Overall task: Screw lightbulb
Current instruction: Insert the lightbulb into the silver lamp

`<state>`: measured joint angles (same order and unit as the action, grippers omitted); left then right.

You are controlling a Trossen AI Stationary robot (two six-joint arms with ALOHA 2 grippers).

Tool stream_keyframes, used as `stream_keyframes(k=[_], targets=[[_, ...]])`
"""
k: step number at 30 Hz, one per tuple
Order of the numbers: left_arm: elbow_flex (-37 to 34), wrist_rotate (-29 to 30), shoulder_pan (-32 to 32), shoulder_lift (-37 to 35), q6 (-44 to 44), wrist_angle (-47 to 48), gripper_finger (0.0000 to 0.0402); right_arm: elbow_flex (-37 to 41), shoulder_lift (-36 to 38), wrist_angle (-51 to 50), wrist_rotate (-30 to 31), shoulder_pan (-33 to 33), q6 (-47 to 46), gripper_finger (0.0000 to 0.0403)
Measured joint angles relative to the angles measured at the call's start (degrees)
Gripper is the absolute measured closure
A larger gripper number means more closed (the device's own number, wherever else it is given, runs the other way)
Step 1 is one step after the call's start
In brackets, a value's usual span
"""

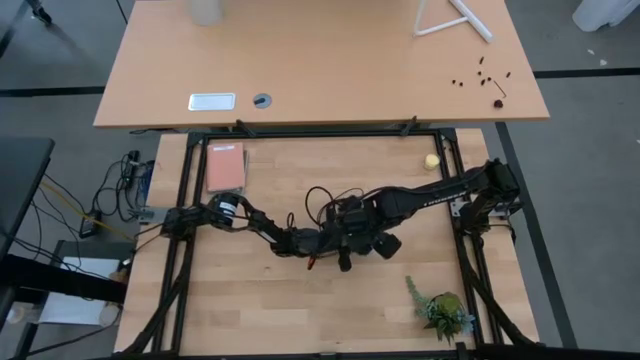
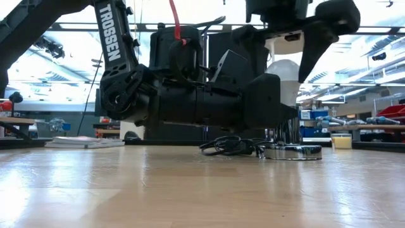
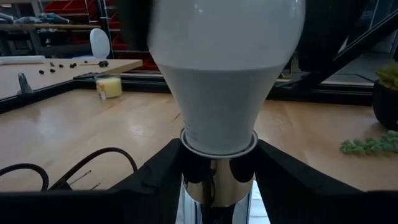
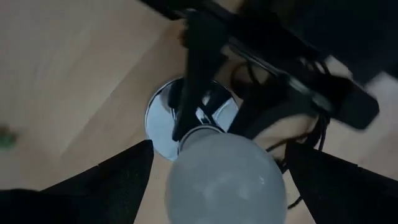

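The white lightbulb (image 3: 227, 74) stands upright with its screw end in the chrome socket stem (image 3: 214, 186), which rises from the round silver socket base (image 2: 292, 152) near the table's middle. My left gripper (image 3: 217, 190) lies level just above the table and is closed on the stem under the bulb. My right gripper (image 4: 224, 186) hangs over the bulb (image 4: 224, 183), pointing down and open. One of its fingers stands on each side of the bulb's round head without touching it. In the high view both arms (image 1: 350, 230) hide the bulb. My left gripper pinches the socket's chrome stem (image 3: 199, 186) between its two fingers (image 3: 158, 177), right under the bulb's neck. The fingers come in level, from the table's left side, and lie across the upright stem. The socket's base sits flat on the table.
The socket's black cord (image 2: 231, 147) coils on the table beside the base. A pink book (image 1: 226, 167) lies at the far left, a small yellow candle (image 1: 431, 160) at the far right, and a green plant sprig (image 1: 440, 310) at the near right. A black frame (image 1: 185, 200) borders the table.
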<state>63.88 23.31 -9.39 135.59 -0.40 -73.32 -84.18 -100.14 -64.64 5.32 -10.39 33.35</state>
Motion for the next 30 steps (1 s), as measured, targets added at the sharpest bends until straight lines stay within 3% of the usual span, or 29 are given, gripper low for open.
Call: stream_keyframes(k=[5,22,30], targets=[[0.0,-0.8,0.0,0.0,0.0,0.0,0.0224,0.0,0.0,0.0,0.0,0.1,7.6,0.0029],[0.0,-1.1,0.0,0.0,-0.2,-0.1,0.0224,4.1,-0.1,0.4,-2.1,2.3,12.9,0.003],[0.0,-1.1,0.0,0.0,-0.3,-0.1,0.0224,4.7,-0.1,4.4,0.9,1.8,22.3,0.0031]])
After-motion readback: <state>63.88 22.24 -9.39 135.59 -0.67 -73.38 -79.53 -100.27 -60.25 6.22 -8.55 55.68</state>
